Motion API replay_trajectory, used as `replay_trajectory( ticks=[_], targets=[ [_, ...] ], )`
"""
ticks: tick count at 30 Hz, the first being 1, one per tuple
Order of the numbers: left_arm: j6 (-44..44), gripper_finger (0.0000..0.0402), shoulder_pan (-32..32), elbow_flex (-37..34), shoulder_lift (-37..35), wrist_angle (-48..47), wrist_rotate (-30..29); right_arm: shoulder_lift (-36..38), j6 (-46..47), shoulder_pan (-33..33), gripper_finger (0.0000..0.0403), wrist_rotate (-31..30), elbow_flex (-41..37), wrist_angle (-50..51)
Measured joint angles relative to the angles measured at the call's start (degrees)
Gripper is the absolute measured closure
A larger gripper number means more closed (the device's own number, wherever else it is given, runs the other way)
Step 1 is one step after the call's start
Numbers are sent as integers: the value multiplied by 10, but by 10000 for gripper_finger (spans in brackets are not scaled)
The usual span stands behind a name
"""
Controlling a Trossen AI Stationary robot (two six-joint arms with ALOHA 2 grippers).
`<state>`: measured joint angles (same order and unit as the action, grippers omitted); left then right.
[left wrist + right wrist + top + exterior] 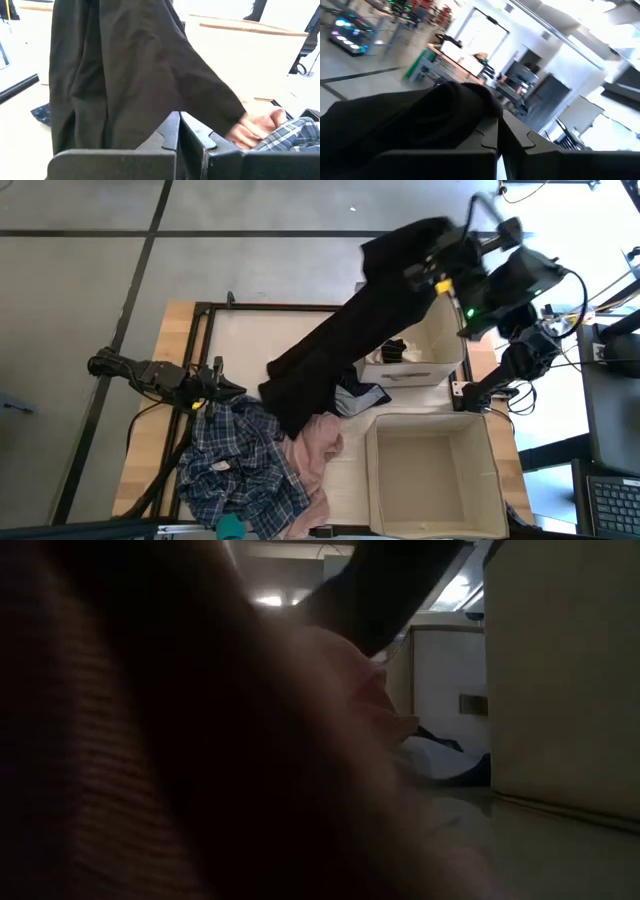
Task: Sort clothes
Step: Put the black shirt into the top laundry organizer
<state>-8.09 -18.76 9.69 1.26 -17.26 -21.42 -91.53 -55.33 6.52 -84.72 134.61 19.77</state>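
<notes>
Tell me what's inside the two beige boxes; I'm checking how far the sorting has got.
The nearer box looks empty. The farther box holds a small dark item; the lifted black garment, held by the right gripper, covers part of its interior, so more may be hidden.

The high view is looking straight down on the whole table [330,330]. The low view is sitting at table height, facing across, and pink cloth [330,740] is lying very close before its lens. The left wrist view is looking forward past its closed fingers [172,135] at the black garment [125,65], which is hanging just beyond them. The right wrist view is facing out to the room, the same garment lying beside its fingers [500,135]. All four views are sharing this garment.
</notes>
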Motion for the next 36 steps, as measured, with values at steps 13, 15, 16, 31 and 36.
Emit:
replay_trajectory(
  ticks=[13, 15, 16, 31, 36],
  targets=[
    [45, 400, 0, 0, 0, 32, -55, 30, 266, -164, 395, 79, 0, 342],
    [46, 400, 0, 0, 0, 32, -55, 30, 384, -204, 395, 158, 0, 450],
    [46, 400, 0, 0, 0, 31, -55, 30, 440, -228, 395, 203, -1, 499],
    [99, 400, 0, 0, 0, 29, -55, 28, 596, -384, 395, 559, -276, 643],
    [112, 400, 0, 0, 0, 29, -55, 28, 599, -407, 395, 619, -382, 610]
  ],
)
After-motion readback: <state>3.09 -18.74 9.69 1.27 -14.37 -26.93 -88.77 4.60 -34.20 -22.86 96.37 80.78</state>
